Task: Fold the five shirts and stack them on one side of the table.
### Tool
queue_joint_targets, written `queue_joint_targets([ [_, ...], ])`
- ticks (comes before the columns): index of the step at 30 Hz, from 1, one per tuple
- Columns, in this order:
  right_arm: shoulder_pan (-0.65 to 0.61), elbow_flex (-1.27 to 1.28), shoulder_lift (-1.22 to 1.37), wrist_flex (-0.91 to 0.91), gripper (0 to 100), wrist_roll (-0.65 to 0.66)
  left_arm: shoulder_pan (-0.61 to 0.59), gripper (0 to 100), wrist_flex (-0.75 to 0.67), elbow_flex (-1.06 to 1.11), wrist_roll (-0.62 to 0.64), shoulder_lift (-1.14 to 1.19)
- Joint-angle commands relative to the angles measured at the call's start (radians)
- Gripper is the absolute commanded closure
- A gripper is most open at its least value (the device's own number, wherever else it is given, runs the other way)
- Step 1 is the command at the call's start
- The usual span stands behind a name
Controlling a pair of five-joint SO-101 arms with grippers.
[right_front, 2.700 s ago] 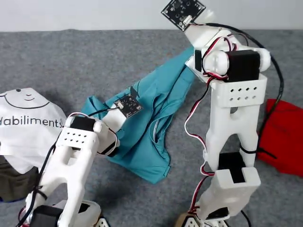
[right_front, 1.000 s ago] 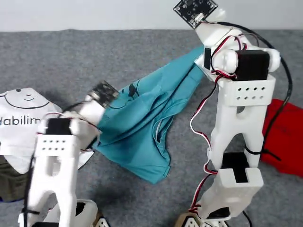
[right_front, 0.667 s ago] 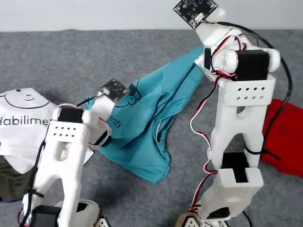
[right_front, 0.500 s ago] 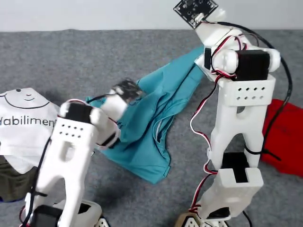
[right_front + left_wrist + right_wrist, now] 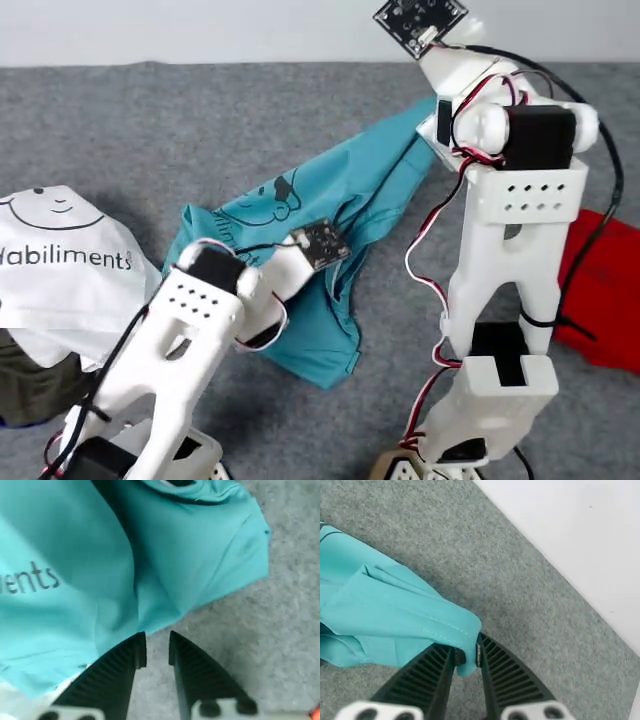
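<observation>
A teal shirt (image 5: 300, 200) lies crumpled across the middle of the grey table (image 5: 150, 120), drawn out toward the far right. My right gripper (image 5: 466, 657) is shut on one corner of the teal shirt (image 5: 385, 615) near the table's far edge. My left gripper (image 5: 157, 649) hovers low over the near edge of the teal shirt (image 5: 190, 555), its fingers a narrow gap apart with only grey surface between them. In the high view the left arm's wrist (image 5: 318, 245) sits above the shirt's middle.
A white printed shirt (image 5: 60, 260) lies at the left edge on top of a dark one (image 5: 30, 390). A red shirt (image 5: 600, 290) is bunched at the right edge, partly behind the right arm (image 5: 510, 250). A pale wall borders the far edge.
The left arm swung out to the left, then back right across the teal shirt, ending over its middle. The shirt's left part now lies flatter. The right arm barely moved.
</observation>
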Motion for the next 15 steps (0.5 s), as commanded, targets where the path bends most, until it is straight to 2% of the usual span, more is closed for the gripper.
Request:
queue_joint_targets([
  [1, 0.016, -0.057, -0.05, 0.038, 98.5, 0.005, -0.002, 92, -0.135, 0.065, 0.009, -0.031],
  [7, 0.012, -0.057, -0.05, 0.038, 98.5, 0.005, -0.124, 91, -0.239, 0.071, 0.003, 0.104],
  [12, 0.012, -0.057, -0.05, 0.038, 98.5, 0.005, -0.219, 84, -0.265, -0.047, 0.003, 0.316],
  [15, 0.013, -0.057, -0.05, 0.038, 98.4, 0.005, -0.241, 84, -0.261, -0.128, 0.005, 0.382],
])
